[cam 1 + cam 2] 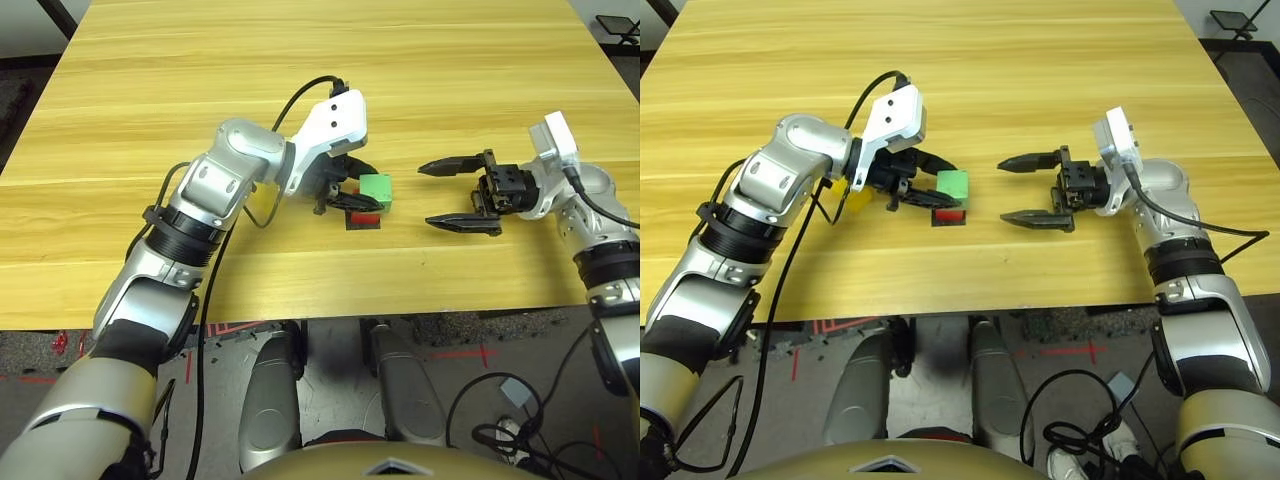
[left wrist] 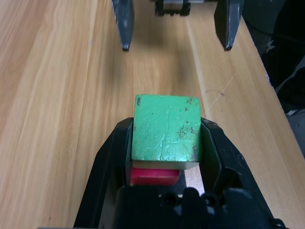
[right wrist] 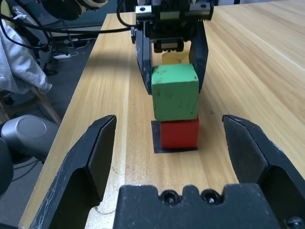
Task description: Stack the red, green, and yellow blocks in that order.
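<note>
Near the centre of the right wrist view, the light green matte cube (image 3: pixel 175 93) was clamped by the left tool (image 1: pixel 377 187) on the red matte cube (image 3: pixel 179 134), above a black square patch (image 3: pixel 156 138). The right tool (image 1: pixel 424 195) was spread apart. The yellow block (image 3: pixel 175 57), seen upper centre, was left unstacked.

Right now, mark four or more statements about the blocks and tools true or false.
1. The left tool grips the light green cube. True.
2. The red cube sits on top of the green one. False: the green cube is above the red one.
3. The right tool is open, with nothing between its fingers. True.
4. The yellow block already tops the stack. False: it lies on the wooden table.
5. The flat black square patch is under the red cube. True.
</note>
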Controlling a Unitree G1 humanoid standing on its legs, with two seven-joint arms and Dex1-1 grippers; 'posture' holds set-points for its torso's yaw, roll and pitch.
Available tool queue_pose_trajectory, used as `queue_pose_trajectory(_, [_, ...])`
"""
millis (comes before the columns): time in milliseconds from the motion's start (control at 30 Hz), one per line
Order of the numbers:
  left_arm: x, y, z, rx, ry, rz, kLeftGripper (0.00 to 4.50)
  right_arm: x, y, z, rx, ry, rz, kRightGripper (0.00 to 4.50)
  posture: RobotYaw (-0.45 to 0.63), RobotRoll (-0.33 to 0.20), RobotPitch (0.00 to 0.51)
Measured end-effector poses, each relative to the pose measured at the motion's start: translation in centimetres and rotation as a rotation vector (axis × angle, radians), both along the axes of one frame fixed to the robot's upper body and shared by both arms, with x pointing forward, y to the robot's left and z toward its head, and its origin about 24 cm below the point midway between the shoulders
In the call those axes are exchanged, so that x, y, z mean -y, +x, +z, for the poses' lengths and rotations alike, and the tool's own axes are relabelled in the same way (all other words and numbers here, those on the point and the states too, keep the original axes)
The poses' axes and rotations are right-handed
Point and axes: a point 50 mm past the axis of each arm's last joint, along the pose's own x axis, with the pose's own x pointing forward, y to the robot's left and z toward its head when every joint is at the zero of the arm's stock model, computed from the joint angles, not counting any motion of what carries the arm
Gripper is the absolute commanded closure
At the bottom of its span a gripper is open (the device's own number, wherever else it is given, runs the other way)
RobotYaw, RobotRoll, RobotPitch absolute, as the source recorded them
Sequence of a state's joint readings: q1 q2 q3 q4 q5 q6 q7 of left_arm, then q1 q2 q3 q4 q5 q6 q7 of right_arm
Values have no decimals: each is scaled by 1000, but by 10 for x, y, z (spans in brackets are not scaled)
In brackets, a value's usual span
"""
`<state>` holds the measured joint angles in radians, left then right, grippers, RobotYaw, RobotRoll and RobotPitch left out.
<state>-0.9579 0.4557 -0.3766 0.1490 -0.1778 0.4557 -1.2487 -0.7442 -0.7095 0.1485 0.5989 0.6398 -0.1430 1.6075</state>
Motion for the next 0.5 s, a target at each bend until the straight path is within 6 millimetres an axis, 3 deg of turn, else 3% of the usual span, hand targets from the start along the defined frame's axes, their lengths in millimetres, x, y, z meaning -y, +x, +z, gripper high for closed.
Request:
queue_pose_trajectory(200, [-1, 1, -1, 1, 15, 4, 2443, -3, 1, -1, 1, 13, 6, 0, 20, 4, 285])
queue_pose_trajectory(433, [-1, 1, -1, -9, 9, 9, 51, -2, 1, 0, 2, 7, 0, 0, 30, 1, 281])
queue_pose_trajectory(500, [-1, 1, 1, -28, -11, 25, 16, -2, 1, 0, 2, 7, 0, 0, 34, 2, 278])
